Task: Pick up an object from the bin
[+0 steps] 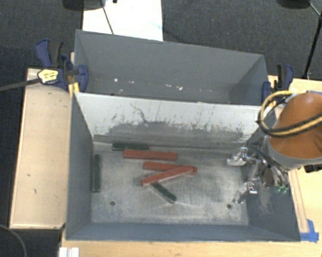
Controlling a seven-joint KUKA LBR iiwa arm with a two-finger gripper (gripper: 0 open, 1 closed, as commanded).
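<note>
Over on the right side of the bin (81, 163), the end effector (247, 177) hung low above bare floor with nothing under it. Honestly I couldn't tell if it was open or closed, since the metal parts down there blended into the grey wall and the arm's orange cover (299, 130) crowded the wrist. Everything worth grabbing sat mid-floor or further left, well apart from it. The long reddish-brown stick (149, 155) lay near the back, just beside the dark green stick (130, 147). The middle reddish-brown stick (169, 167) was in front of those, and the tilted reddish-brown stick (161, 177) met it at its right end. The short dark green stick (163, 193) was nearest the front, and the upright-lying green stick (96, 173) hugged the left wall. My guess is they're all light, stiff and thin, lying flat, so likely to skid on the metal. I'd pinch one across its narrow width near the middle. The short green one looked the most exposed, while the one by the wall left little room. I couldn't make out whether the sticks were round or square, or whether the tilted one rested on its neighbour or only touched it.
</note>
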